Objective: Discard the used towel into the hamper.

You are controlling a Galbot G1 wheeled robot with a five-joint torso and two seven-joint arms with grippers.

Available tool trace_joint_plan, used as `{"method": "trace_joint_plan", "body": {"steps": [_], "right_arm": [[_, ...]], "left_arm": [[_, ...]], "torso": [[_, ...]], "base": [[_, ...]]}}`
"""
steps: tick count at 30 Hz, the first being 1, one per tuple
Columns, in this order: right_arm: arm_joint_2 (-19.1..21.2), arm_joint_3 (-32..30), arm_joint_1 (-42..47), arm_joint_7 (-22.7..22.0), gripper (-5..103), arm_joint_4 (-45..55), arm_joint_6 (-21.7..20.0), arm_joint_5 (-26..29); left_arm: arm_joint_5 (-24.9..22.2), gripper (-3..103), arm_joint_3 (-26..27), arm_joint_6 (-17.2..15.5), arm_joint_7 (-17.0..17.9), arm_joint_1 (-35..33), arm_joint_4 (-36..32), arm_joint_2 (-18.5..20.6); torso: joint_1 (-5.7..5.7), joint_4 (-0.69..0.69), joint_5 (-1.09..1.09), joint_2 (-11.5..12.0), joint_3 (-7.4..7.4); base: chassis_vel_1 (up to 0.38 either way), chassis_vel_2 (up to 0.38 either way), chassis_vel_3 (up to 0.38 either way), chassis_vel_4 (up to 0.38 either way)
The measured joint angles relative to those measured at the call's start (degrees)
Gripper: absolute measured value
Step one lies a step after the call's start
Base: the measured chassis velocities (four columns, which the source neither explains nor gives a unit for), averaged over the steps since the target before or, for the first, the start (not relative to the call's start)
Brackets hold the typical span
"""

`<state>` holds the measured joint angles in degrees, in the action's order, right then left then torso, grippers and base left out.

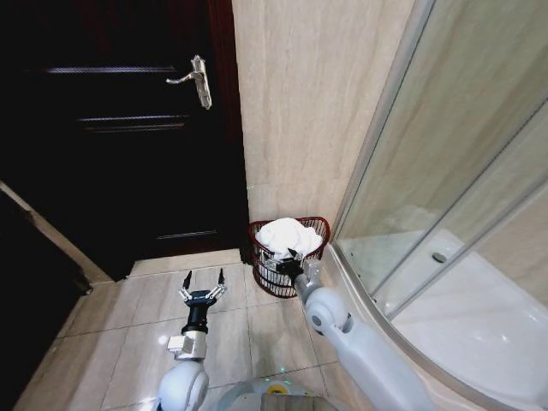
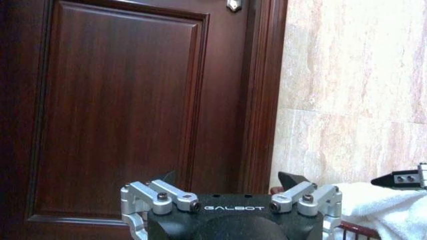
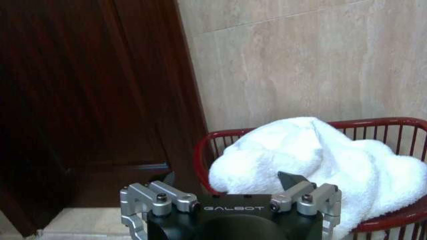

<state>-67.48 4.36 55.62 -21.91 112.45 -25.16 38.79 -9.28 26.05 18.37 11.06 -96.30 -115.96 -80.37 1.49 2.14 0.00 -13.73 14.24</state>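
Observation:
The hamper (image 1: 318, 229) is a small red-brown wire basket standing on the floor in the corner between door and shower. A white towel (image 1: 287, 235) lies heaped in it, bulging above the rim. My right gripper (image 1: 292, 260) is at the hamper's near rim, open, with nothing between its fingers. The right wrist view has the towel (image 3: 313, 155) inside the hamper (image 3: 373, 122), just beyond the open right gripper (image 3: 230, 181). My left gripper (image 1: 204, 285) hovers open over the floor tiles to the hamper's left. In the left wrist view the left gripper (image 2: 229, 179) faces the door, with the towel (image 2: 380, 210) off to one side.
A dark wooden door (image 1: 128, 145) with a metal handle (image 1: 199, 81) stands left of the hamper. A beige tiled wall (image 1: 308, 103) rises behind it. The glass shower enclosure (image 1: 445, 197) and its white tray (image 1: 479, 317) lie to the right. Floor tiles (image 1: 128, 317) are open at left.

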Motion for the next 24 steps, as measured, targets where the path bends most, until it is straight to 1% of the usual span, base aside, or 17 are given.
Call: {"method": "trace_joint_plan", "body": {"steps": [1, 2, 5, 6, 7, 9, 11, 13, 15, 16, 19, 20, 22, 23, 24], "right_arm": [[0.02, -0.51, -0.05, 0.97, 100, -0.61, 0.68, 0.17], [0.02, -0.51, -0.05, 0.97, 100, -0.61, 0.68, 0.17], [0.06, -1.57, 0.0, 4.12, 84, -2.34, 2.97, 0.8], [0.09, -1.89, 0.12, 5.06, 84, -2.65, 3.47, 0.84], [0.09, -1.89, 0.12, 5.06, 84, -2.65, 3.47, 0.84], [0.19, -2.3, 0.36, 6.1, 74, -2.83, 4.12, 1.35], [0.21, -2.61, 0.46, 6.48, 63, -2.83, 4.46, 1.73], [0.21, -2.74, 0.48, 6.52, 63, -2.83, 4.57, 1.85], [0.25, -2.98, 0.53, 6.52, 52, -2.64, 4.61, 2.19], [0.25, -2.98, 0.53, 6.52, 52, -2.64, 4.61, 2.19], [0.22, -3.52, 0.73, 6.47, 35, -2.27, 4.63, 2.45], [0.22, -3.52, 0.73, 6.47, 35, -2.27, 4.63, 2.45], [0.21, -3.83, 0.87, 6.3, 25, -2.05, 4.68, 2.55], [0.21, -3.83, 0.87, 6.3, 25, -2.05, 4.68, 2.55], [0.22, -3.95, 0.93, 6.26, 20, -1.89, 4.7, 2.63]], "left_arm": [[0.01, 100, -0.03, 0.0, 0.0, 0.08, 0.0, 0.02], [0.01, 100, -0.03, 0.0, 0.0, 0.08, 0.0, 0.02], [0.01, 100, -0.07, -0.03, 0.01, 0.16, 0.0, 0.11], [0.01, 100, -0.08, -0.04, 0.01, 0.16, -0.01, 0.16], [0.01, 100, -0.08, -0.04, 0.01, 0.16, -0.01, 0.16], [0.01, 100, -0.1, -0.04, 0.01, 0.15, -0.02, 0.3], [0.01, 100, -0.11, -0.04, 0.01, 0.14, -0.04, 0.43], [0.01, 100, -0.11, -0.04, 0.01, 0.15, -0.06, 0.49], [0.0, 100, -0.12, -0.04, 0.01, 0.16, -0.13, 0.64], [0.0, 100, -0.12, -0.04, 0.01, 0.16, -0.13, 0.64], [-0.12, 100, -0.11, -0.04, 0.02, 0.15, -0.23, 0.85], [-0.12, 100, -0.11, -0.04, 0.02, 0.15, -0.23, 0.85], [-0.2, 100, -0.11, -0.04, 0.02, 0.1, -0.23, 1.05], [-0.2, 100, -0.11, -0.04, 0.02, 0.1, -0.23, 1.05], [-0.24, 100, -0.1, -0.05, 0.02, 0.09, -0.23, 1.16]], "torso": [[0.0, 0.0, 0.0, 0.0, 0.0], [0.0, 0.0, 0.0, 0.0, 0.0], [0.0, 0.0, 0.0, 0.0, 0.0], [0.0, 0.0, 0.0, 0.0, 0.0], [0.0, 0.0, 0.0, 0.0, 0.0], [0.0, 0.0, 0.0, 0.0, 0.0], [0.0, 0.0, 0.0, 0.0, 0.0], [0.0, 0.0, 0.0, 0.0, 0.0], [0.0, 0.0, 0.0, 0.0, 0.0], [0.0, 0.0, 0.0, 0.0, 0.0], [0.0, 0.0, 0.0, 0.0, 0.0], [0.0, 0.0, 0.0, 0.0, 0.0], [0.0, 0.0, 0.0, 0.0, 0.0], [0.0, 0.0, 0.0, 0.0, 0.0], [0.0, 0.0, 0.0, 0.0, 0.0]], "base": [[0.0, 0.0, 0.0, 0.0], [0.0, 0.0, 0.0, 0.0], [0.0, 0.0, 0.0, 0.0], [0.0, 0.0, 0.0, 0.0], [0.0, 0.0, 0.0, 0.0], [0.0, 0.0, 0.0, 0.0], [0.0, 0.0, 0.0, 0.0], [0.0, 0.0, 0.0, 0.0], [0.0, 0.0, 0.0, 0.0], [0.0, 0.0, 0.0, 0.0], [0.0, 0.0, 0.0, 0.0], [0.0, 0.0, 0.0, 0.0], [0.0, 0.0, 0.0, 0.0], [0.0, 0.0, 0.0, 0.0], [0.0, 0.0, 0.0, 0.0]]}}
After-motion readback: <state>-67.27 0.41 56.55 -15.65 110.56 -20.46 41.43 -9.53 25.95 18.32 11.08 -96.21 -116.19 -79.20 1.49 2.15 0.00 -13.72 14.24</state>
